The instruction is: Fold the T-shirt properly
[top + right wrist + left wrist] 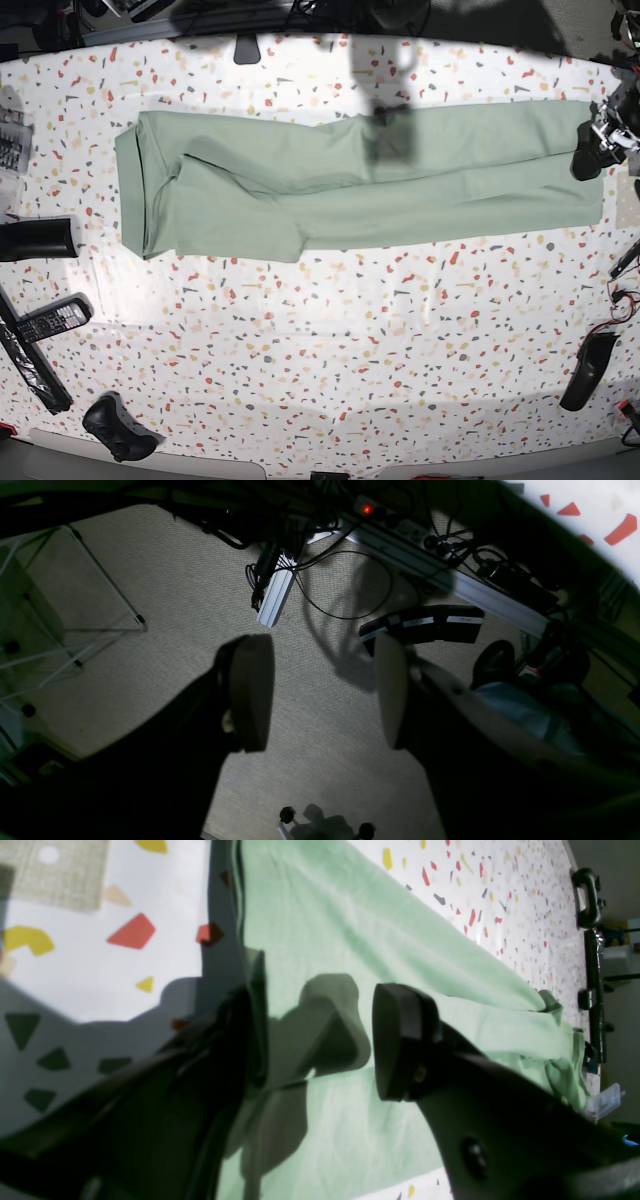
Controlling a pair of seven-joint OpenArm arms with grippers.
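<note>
The T-shirt point(360, 185) lies on the speckled table, folded into a long pale green strip that runs from left to right. In the left wrist view the T-shirt point(350, 940) fills the middle. My left gripper point(320, 1040) is open at the shirt's right end point(588, 158). One finger point(240, 1040) is at the fabric's edge and the other finger point(400, 1040) is above the cloth. My right gripper point(320, 695) is open and empty, off the table over the carpeted floor. I cannot pick it out in the base view.
A black cylinder point(38, 240), a remote point(48, 318) and a game controller point(120, 428) lie at the table's left. A black object point(588, 372) lies at the right. Cables and a power strip point(400, 530) are on the floor.
</note>
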